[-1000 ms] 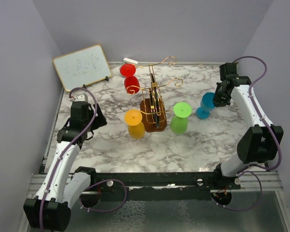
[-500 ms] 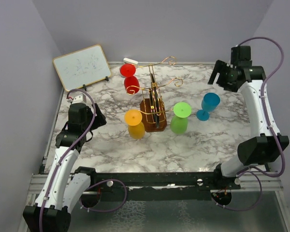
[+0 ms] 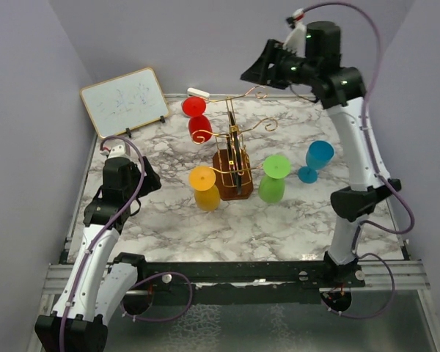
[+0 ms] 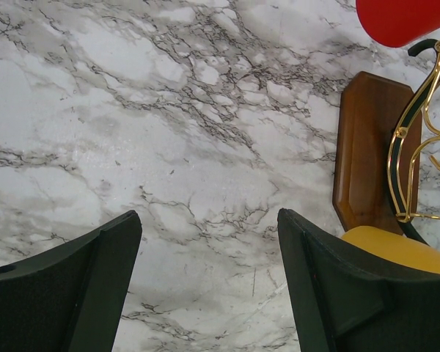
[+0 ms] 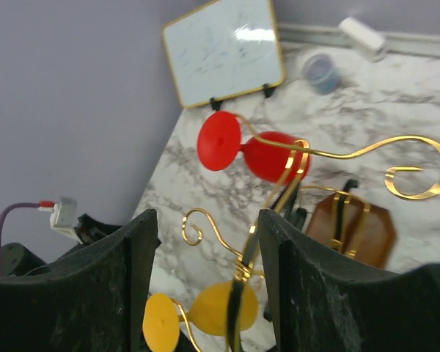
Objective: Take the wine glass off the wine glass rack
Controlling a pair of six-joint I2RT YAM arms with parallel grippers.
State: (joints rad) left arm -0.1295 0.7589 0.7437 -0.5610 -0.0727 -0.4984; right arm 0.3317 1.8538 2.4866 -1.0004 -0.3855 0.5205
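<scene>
Right gripper [image 3: 249, 73], spread and empty, hovers above rack [image 3: 233, 180], probably aiming for red glass [image 3: 199, 126] at its 10 o'clock; left gripper [image 4: 205, 286] also spread.

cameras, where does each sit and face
top external: above and behind, looking down on the table and rack; left arm and right arm show.
left wrist: low, facing down at the table by the rack's base; left pincer frames it.
right wrist: high up, looking down over the rack toward the whiteboard; right pincer in front.
shared: all see the rack and red glass.
</scene>
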